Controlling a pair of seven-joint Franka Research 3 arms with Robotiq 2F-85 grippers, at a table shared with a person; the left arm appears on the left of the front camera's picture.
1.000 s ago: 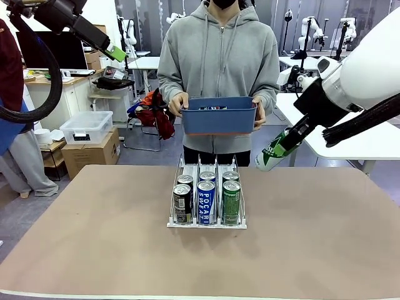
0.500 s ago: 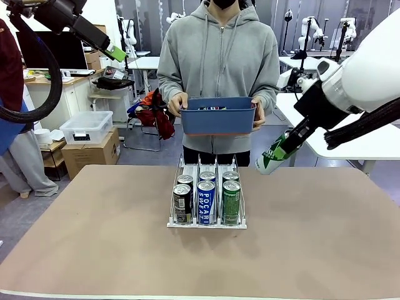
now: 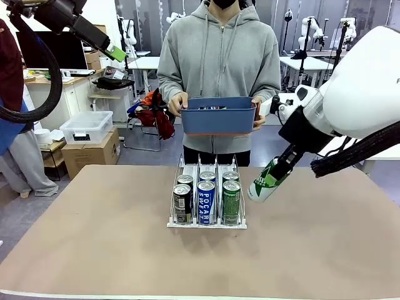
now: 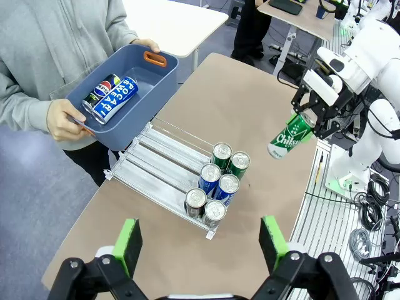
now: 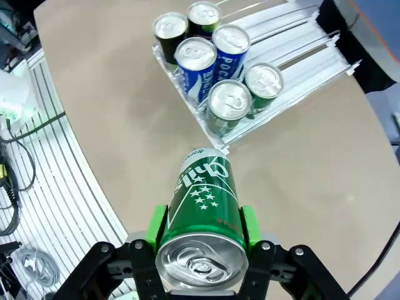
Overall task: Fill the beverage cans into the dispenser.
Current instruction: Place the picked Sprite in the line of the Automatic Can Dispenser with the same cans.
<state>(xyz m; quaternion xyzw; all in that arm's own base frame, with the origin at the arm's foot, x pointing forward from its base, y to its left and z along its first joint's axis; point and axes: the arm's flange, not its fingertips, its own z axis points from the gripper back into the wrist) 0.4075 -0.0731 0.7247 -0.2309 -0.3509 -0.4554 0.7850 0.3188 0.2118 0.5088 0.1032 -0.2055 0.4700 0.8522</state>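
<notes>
The clear dispenser [image 3: 207, 222] stands mid-table with several beverage cans in the front of its lanes: black [image 3: 182, 203], blue [image 3: 205, 201] and green [image 3: 231, 201]. My right gripper [image 3: 275, 171] is shut on a green can [image 3: 263, 185], holding it tilted above the table just right of the dispenser. In the right wrist view the green can [image 5: 203, 206] sits between the green pads [image 5: 156, 229], with the dispenser [image 5: 300, 47] beyond. High at the far left, my left gripper [image 3: 116, 52] is open and empty; its left wrist view looks down on the dispenser [image 4: 164, 164].
A person at the far side holds a blue bin [image 3: 219, 122] above the dispenser's back end. In the bin [image 4: 150, 80] lie a blue can [image 4: 116, 99] and a dark can [image 4: 102, 89]. Bare brown table [image 3: 94, 237] surrounds the dispenser.
My right arm has brought the green can down and to the left, closer to the dispenser's right side. The left arm and the person's bin have stayed put.
</notes>
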